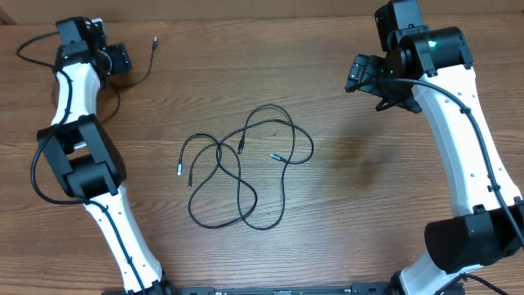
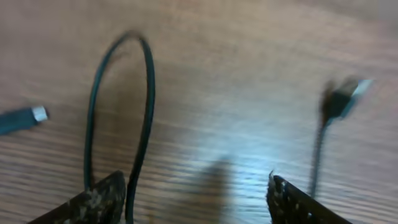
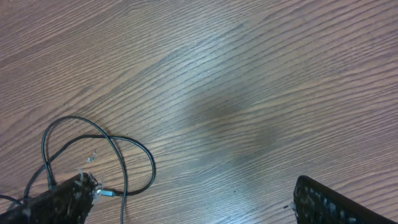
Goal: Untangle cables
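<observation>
The cables (image 1: 246, 164) lie as a loose black tangle of loops at the table's middle, with small silver-tipped plugs (image 1: 277, 156) among them. One more thin cord (image 1: 152, 61) lies apart at the far left, its plug pointing to the back. My left gripper (image 1: 123, 59) hovers over that cord. In the left wrist view a narrow loop (image 2: 148, 81) runs down past the inner side of the left finger (image 2: 99, 199), with plugs (image 2: 345, 99) to either side. The left gripper (image 2: 196, 190) is open. My right gripper (image 1: 362, 78) is open at the back right, with a cable loop (image 3: 121, 155) beside its left finger (image 3: 62, 199).
The bare wooden table (image 1: 352, 205) spreads all round the tangle. Both arm bases stand at the front corners, the left arm (image 1: 82, 164) along the left edge and the right arm (image 1: 467, 147) along the right edge.
</observation>
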